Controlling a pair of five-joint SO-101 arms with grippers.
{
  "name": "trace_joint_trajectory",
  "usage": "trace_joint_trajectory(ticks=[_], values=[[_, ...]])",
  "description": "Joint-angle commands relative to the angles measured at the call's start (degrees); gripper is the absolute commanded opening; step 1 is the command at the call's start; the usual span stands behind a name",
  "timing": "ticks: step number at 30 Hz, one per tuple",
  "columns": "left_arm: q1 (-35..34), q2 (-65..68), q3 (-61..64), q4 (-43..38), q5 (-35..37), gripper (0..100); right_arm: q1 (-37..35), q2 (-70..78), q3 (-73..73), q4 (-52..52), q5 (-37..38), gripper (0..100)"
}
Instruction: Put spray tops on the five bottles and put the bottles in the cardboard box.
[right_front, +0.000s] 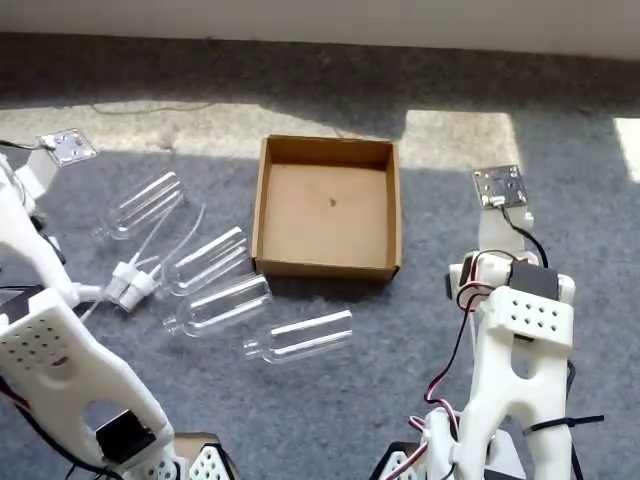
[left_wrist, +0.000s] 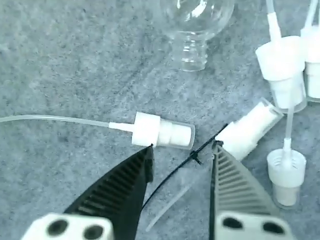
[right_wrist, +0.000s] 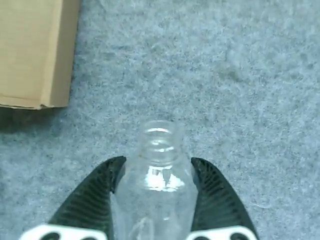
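The right wrist view cuts the bottle (right_wrist: 159, 142) off below its shoulders, so its body and base cannot be made out. The right pincer (right_wrist: 159, 162) is closed on it, with a black finger (right_wrist: 107, 185) against each shoulder. The bare threaded neck sticks out past the tips. Beyond lies grey carpet (right_wrist: 240, 75), and a corner of the box (right_wrist: 35, 50) sits off to one side, apart from the bottle.

In the left wrist view the left pincer (left_wrist: 183, 146) stands wide and holds nothing. A top (left_wrist: 162, 131) lies on its side on the carpet just past the fingertips, across the gap. One tip looks to be touching it, though that is not certain. Its thin tube (left_wrist: 50, 119) runs out of frame. A thin black strand (left_wrist: 185, 162) crosses between the fingers. Other tops (left_wrist: 250, 131) lie just beyond the second finger, one of them cut by the frame edge. A second bottle (left_wrist: 195, 20) points its neck toward the pincer, with its body cut off.

From above, the box stands in the middle of the carpet. Four bottles (right_front: 220, 305) lie on their sides to its left and in front of it. A cluster (right_front: 130, 282) of tops sits left of those, beside the left arm (right_front: 60, 350), and their clear tubes are hard to trace. The right arm (right_front: 520, 330) stands near and right of the box.
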Motion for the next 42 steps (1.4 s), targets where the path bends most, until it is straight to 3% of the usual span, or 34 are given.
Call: trace_joint_trajectory(ticks=[1,4,9,17,26,42], values=[[0.40,-0.66,3.56,-8.44,-36.84,18,-0.31,-1.63,-0.57,0.31,0.44,0.5],[0.31,-0.75,6.46,-13.10,-35.87,18,-0.22,-1.54,-0.57,0.31,0.44,0.5],[-3.65,-0.84,6.81,-17.67,-25.58,18,-0.22,-1.63,-0.48,0.31,0.44,0.5],[-9.98,-1.63,7.08,-17.76,-19.34,18,-0.48,-1.45,-0.48,0.31,0.44,0.5],[-8.13,-1.54,13.85,-18.02,-10.20,17,-0.40,-1.71,-0.40,0.40,0.44,0.5],[3.74,-1.54,15.60,-18.20,38.77,17,-0.40,-1.80,0.13,1.45,0.44,0.5]])
